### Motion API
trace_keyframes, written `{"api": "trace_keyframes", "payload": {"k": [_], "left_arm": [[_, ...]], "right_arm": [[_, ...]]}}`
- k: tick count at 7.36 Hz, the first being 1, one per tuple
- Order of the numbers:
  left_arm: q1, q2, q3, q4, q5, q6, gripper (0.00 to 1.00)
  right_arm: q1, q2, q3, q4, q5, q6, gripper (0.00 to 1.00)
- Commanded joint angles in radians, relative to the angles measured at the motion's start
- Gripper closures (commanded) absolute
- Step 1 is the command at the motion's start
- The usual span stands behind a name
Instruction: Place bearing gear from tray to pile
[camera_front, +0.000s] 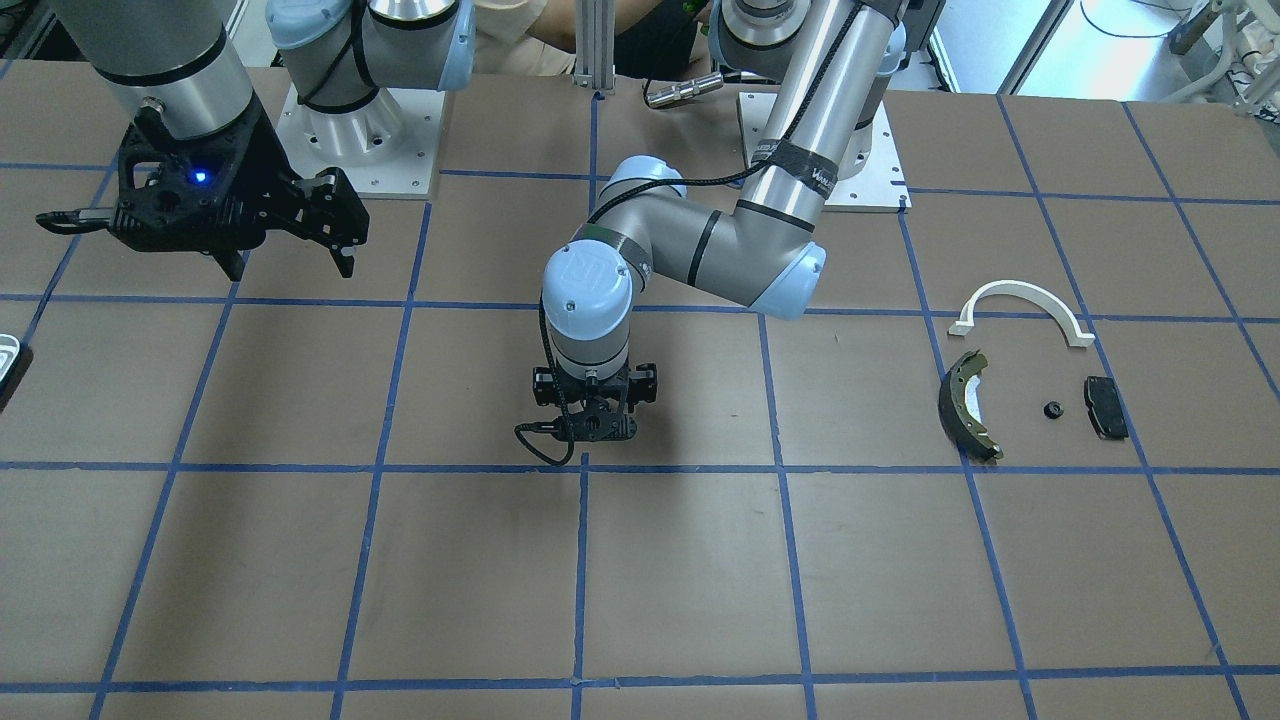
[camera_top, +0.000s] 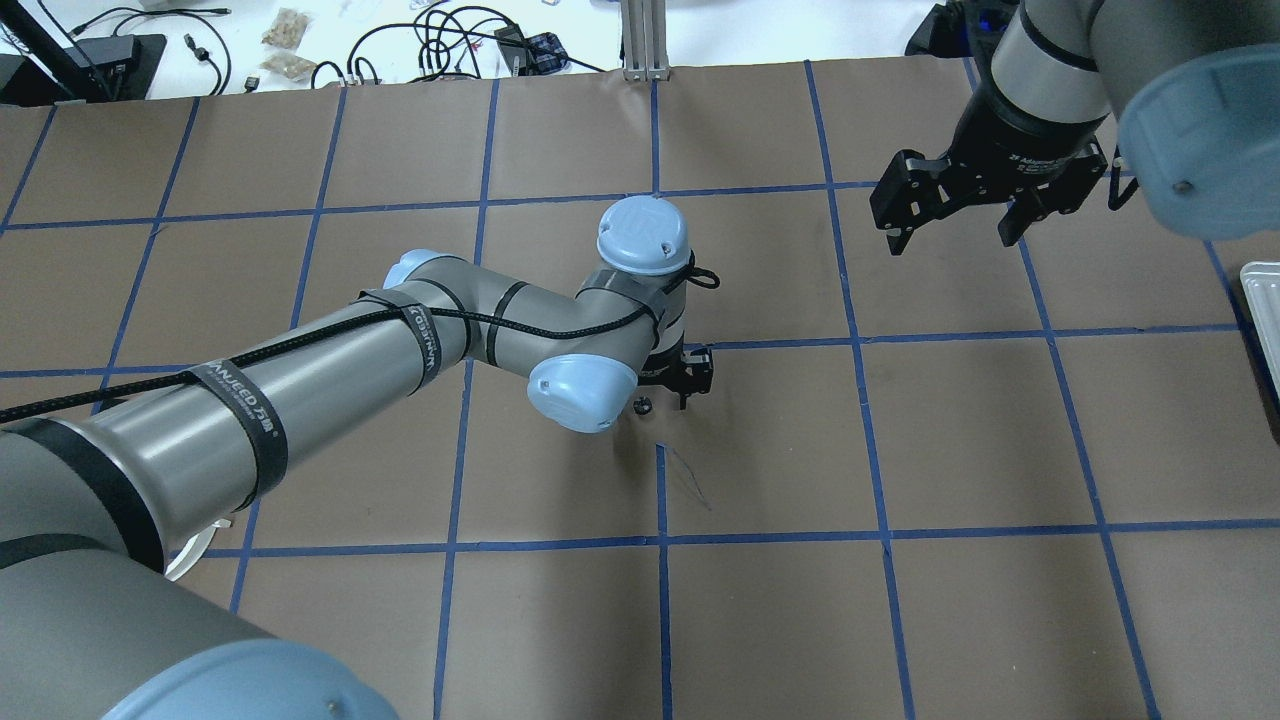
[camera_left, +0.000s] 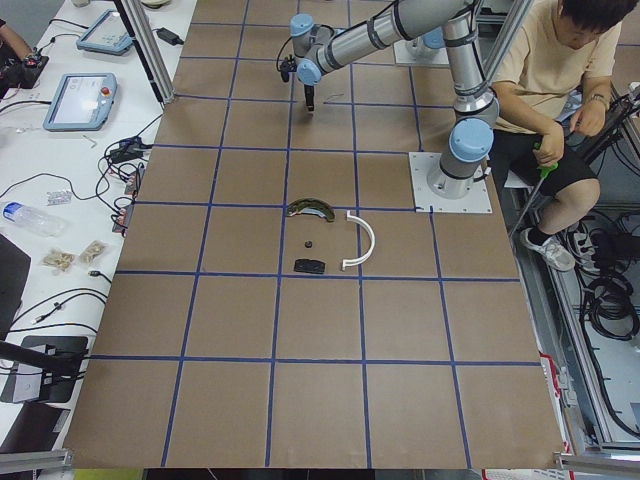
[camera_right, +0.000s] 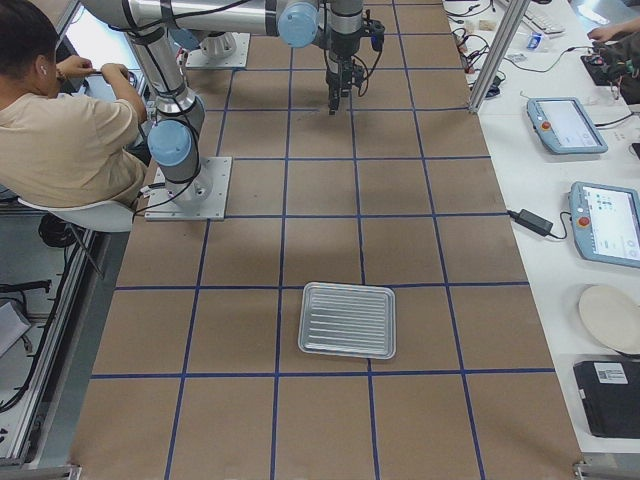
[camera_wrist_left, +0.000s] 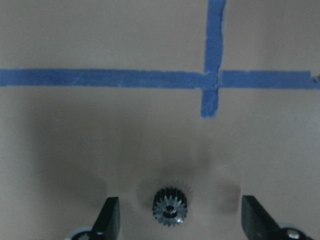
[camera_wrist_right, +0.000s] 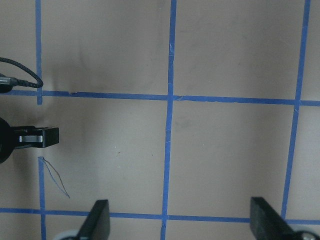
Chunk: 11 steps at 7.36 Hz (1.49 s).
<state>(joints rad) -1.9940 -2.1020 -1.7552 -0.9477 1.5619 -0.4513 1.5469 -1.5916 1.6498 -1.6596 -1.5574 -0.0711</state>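
Observation:
A small dark bearing gear (camera_wrist_left: 170, 206) lies flat on the brown paper between the two spread fingers of my left gripper (camera_wrist_left: 182, 217), not touching either; it also shows in the overhead view (camera_top: 643, 405). My left gripper (camera_front: 590, 430) points straight down at mid-table, open. The pile sits far off on my left side: a white half-ring arch (camera_front: 1020, 305), a dark brake shoe (camera_front: 965, 405), a black pad (camera_front: 1105, 405) and a small black part (camera_front: 1052, 410). My right gripper (camera_top: 950, 235) hangs open and empty above the table.
The ribbed metal tray (camera_right: 348, 320) lies on my right side, with nothing visible in it; its edge shows in the overhead view (camera_top: 1262, 310). Blue tape lines grid the brown paper. An operator (camera_left: 555, 80) sits beside the robot base.

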Motion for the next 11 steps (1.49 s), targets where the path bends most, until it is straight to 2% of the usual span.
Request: {"api": "trace_keyframes", "payload": {"k": [1,4,5,6,8,9,11], "left_arm": [[0.001,-0.004,-0.003,0.009,0.004,0.000,0.53],[0.007,0.013,-0.024,-0.008,0.010,0.009,0.55],[0.011,0.022,-0.027,-0.008,0.007,0.011,0.69],[0.017,0.025,-0.021,-0.008,0.004,0.011,0.80],[0.041,0.043,-0.007,-0.025,0.001,0.016,0.83],[0.084,0.078,0.012,-0.072,0.001,0.052,0.84],[0.196,0.166,0.080,-0.295,0.003,0.242,0.84]], "right_arm": [[-0.001,-0.007,-0.033,0.010,-0.006,-0.006,0.00],[-0.004,-0.005,-0.047,0.008,-0.003,-0.004,0.00],[-0.004,-0.005,-0.048,0.001,-0.003,-0.004,0.00],[-0.004,-0.005,-0.045,-0.002,-0.003,-0.003,0.00],[-0.004,-0.005,-0.038,0.000,-0.001,0.004,0.00],[-0.004,-0.005,-0.035,0.000,-0.001,0.007,0.00],[-0.002,-0.007,-0.031,-0.002,0.000,0.008,0.00]]}}
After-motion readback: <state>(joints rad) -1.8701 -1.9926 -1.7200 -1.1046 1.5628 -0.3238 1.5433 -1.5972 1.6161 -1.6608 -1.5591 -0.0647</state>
